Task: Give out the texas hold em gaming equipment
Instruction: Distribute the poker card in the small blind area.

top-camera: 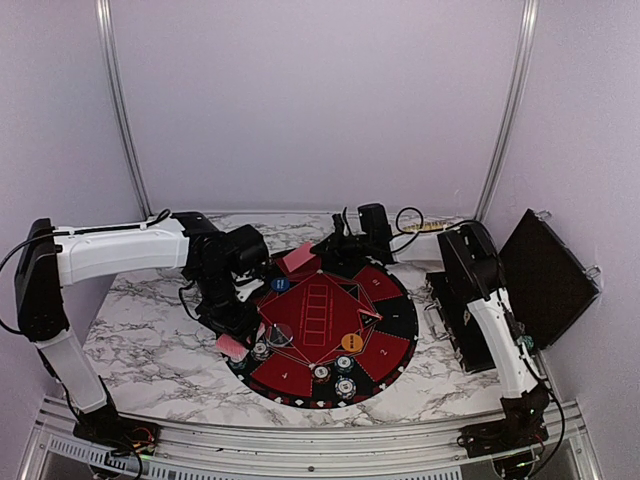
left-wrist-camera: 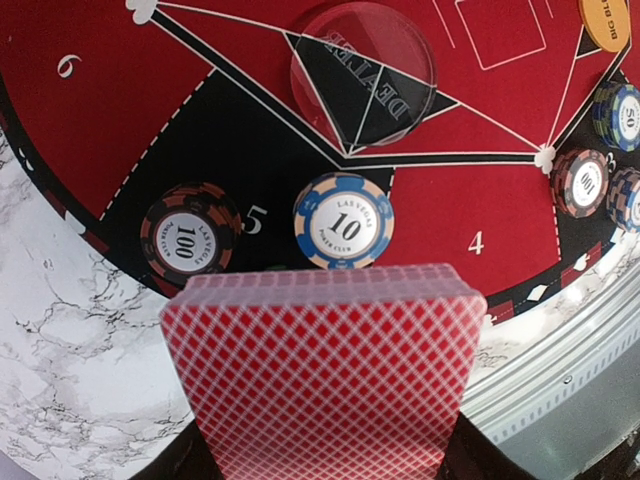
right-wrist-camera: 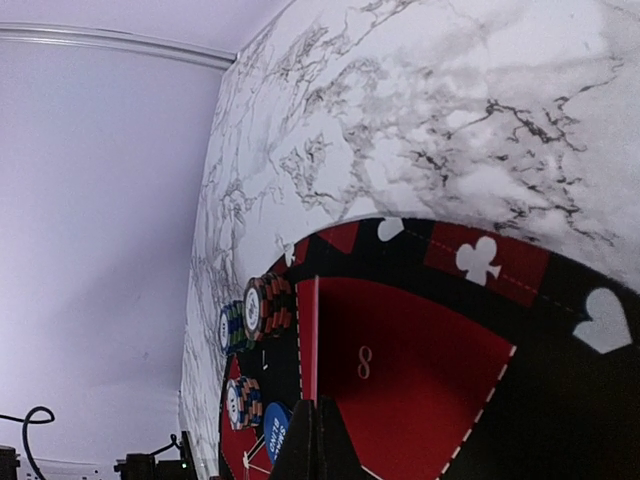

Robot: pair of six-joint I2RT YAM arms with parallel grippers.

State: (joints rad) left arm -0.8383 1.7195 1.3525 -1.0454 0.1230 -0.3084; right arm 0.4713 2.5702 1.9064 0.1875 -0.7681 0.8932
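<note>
My left gripper (left-wrist-camera: 325, 455) is shut on a deck of red-backed playing cards (left-wrist-camera: 325, 370), held over the mat's near-left rim, and its dark fingers (left-wrist-camera: 190, 465) show at the deck's lower corners. From above, that deck (top-camera: 231, 346) is pink at the left gripper (top-camera: 236, 338). Just beyond it lie a dark 100 chip (left-wrist-camera: 188, 241), a blue 10 chip (left-wrist-camera: 343, 220) and the clear dealer button (left-wrist-camera: 362, 75). My right gripper (right-wrist-camera: 322, 420) is shut on one card (right-wrist-camera: 307, 335), seen edge-on. It hangs over the mat's far side (top-camera: 299, 260).
The round black-and-red mat (top-camera: 395, 330) fills the middle of the marble table. On it are a blue button (top-camera: 280, 284), an orange button (top-camera: 351, 341) and chip stacks (top-camera: 345, 388). More stacks (right-wrist-camera: 268, 305) stand by the far rim. An open black case (top-camera: 545, 280) stands at the right.
</note>
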